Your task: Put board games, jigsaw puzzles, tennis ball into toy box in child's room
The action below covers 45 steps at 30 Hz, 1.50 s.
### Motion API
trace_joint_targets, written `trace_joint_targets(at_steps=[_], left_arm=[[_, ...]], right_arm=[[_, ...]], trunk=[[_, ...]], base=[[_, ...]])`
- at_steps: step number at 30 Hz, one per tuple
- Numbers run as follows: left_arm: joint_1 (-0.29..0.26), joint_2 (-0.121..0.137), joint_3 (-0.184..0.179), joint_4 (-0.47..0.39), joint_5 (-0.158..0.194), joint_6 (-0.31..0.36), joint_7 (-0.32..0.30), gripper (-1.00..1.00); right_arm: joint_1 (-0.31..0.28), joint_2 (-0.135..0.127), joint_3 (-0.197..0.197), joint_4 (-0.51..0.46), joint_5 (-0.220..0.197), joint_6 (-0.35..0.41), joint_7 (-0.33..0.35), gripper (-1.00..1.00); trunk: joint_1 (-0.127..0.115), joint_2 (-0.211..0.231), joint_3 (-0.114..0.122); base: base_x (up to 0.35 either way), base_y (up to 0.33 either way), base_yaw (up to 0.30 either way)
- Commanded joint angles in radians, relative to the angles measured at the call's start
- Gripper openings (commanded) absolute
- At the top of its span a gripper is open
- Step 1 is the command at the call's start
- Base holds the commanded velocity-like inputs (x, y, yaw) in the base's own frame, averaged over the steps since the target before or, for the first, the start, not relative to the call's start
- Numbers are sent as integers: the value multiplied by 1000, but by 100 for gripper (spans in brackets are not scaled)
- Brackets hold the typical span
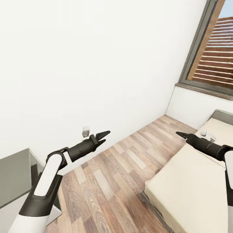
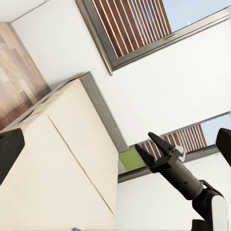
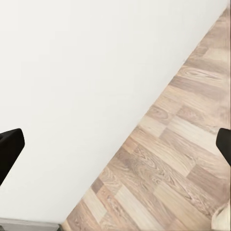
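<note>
We see the bed (image 1: 191, 187) at the right of the head view: beige mattress on a grey frame, one corner jutting toward the wood-plank floor (image 1: 110, 181). A small pale part is mounted on the right gripper, partly behind the right arm; we cannot tell what it is. In the left wrist view the bed (image 2: 53, 168) shows as a beige slab with a grey edge, and a green-yellow patch (image 2: 132, 158) peeks out past that edge, just beside the right gripper; too little shows to name it. A tiny blue speck (image 2: 75, 229) sits on the mattress at the picture's edge.

The left gripper (image 1: 103, 136) hangs in the air over the floor, pointing at the white wall (image 1: 81, 64), fingers parted a little, holding nothing. The right gripper (image 1: 180, 134) reaches in over the bed's far end; in the left wrist view the right gripper (image 2: 150, 144) has its two fingers spread in a narrow V, empty.

A small white part is mounted on the left gripper. A dark grey bench corner (image 1: 14, 176) shows at lower left. A window (image 1: 215, 55) with brown slats behind it sits at upper right above the bed.
</note>
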<state>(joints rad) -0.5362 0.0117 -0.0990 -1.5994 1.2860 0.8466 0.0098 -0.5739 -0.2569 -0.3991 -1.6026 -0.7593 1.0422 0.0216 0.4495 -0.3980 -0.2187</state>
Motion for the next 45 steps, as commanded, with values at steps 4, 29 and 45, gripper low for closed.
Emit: trace_joint_targets(at_steps=[4, 29, 45], left_arm=[[-1, 1, -1, -1, 1, 2, 1, 100], [-1, 1, -1, -1, 0, 3, 3, 100], [83, -42, -76, 84, -79, -81, -32, 100]], right_arm=[[-2, 3, 2, 10, 1, 5, 2, 100], [-9, 7, 7, 151, -3, 5, 7, 100], [-23, -64, 91, 242, 3, 5, 92, 100]], trunk=[[0, -2, 2], [0, -2, 20], [0, -2, 20]], base=[[-52, -61, -236], [-113, -176, -161], [-6, -17, -1]])
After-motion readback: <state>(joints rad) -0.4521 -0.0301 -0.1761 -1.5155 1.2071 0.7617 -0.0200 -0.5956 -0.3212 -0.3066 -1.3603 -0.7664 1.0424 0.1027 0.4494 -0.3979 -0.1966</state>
